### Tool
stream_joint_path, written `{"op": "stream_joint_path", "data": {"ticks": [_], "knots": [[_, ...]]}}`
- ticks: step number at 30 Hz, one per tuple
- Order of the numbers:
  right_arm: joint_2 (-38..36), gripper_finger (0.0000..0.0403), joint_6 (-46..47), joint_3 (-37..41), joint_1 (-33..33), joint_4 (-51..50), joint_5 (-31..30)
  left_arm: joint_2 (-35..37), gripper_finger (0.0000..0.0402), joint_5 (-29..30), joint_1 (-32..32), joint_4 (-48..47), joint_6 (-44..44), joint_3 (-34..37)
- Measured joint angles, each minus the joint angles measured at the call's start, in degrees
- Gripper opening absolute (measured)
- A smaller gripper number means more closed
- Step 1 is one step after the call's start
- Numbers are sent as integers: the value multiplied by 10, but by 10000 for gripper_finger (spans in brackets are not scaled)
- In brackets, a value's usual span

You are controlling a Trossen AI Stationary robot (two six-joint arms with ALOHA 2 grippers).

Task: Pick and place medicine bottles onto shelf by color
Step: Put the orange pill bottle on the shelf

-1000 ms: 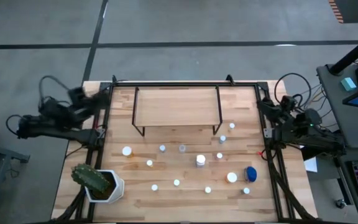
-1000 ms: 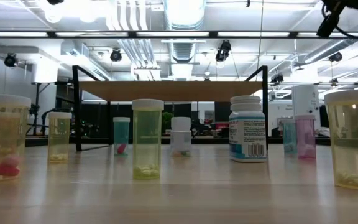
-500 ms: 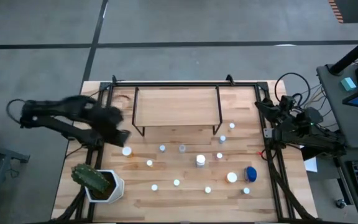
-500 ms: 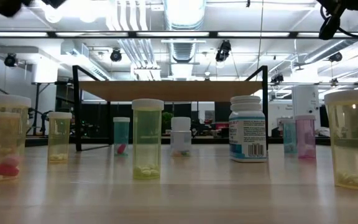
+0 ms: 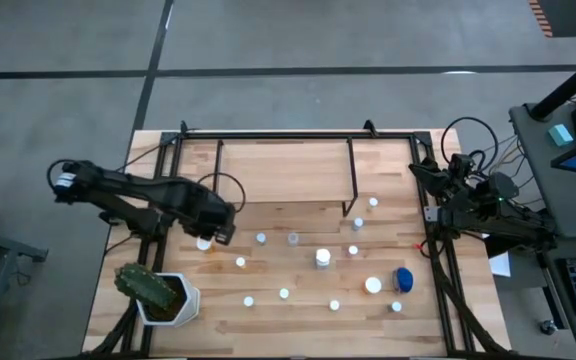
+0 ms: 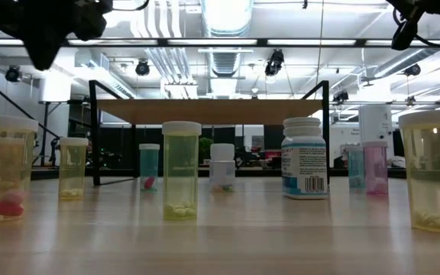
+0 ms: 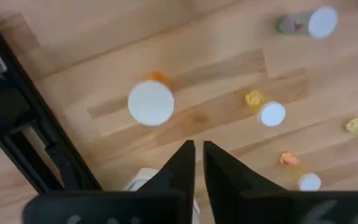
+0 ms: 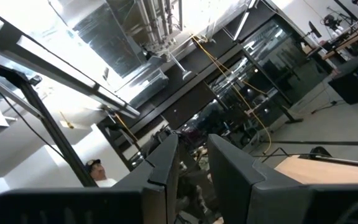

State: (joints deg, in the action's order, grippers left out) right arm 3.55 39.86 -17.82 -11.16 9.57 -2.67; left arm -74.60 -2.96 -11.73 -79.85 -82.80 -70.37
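Several small white-capped medicine bottles (image 5: 323, 258) stand upright on their bases on the wooden table, near of the shelf (image 5: 284, 175); a wider blue one (image 5: 404, 279) stands at the right. My left gripper (image 5: 220, 229) hovers above the table just far-right of the leftmost orange bottle (image 5: 204, 243), with its fingers close together and empty. Its wrist view (image 7: 198, 155) looks down on that bottle's white cap (image 7: 150, 102). My right gripper (image 8: 191, 146) is parked at the table's right edge (image 5: 446, 180), slightly open and empty.
A white pot with a green cactus (image 5: 156, 292) stands at the near left corner, close to my left arm. Black frame rails (image 5: 173, 180) run along both table sides. The low view shows the bottles in a row in front of the shelf legs (image 6: 95, 137).
My left arm has swung in from beyond the table's left edge, toward the right and near side, and now hangs over the leftmost bottle with its fingers pointing down. It has come into the low view at the top left. No bottle has moved.
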Motion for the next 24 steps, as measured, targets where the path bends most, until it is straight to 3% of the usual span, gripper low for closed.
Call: {"op": "stream_joint_path", "data": {"ticks": [6, 13, 17, 24], "knots": [[0, 77, 0, 0, 0, 0, 0, -14, 123, 8, -70, 3, -93, 5], [0, 77, -7, 0, 0, 0, 0, -49, 220, 25, -85, 5, -110, 40], [0, 77, -7, 0, 0, 0, 0, -54, 246, 41, -84, 28, -114, 58], [0, 77, -10, 0, 0, -4, 1, -40, 251, 70, -83, 78, -175, 130]]}}
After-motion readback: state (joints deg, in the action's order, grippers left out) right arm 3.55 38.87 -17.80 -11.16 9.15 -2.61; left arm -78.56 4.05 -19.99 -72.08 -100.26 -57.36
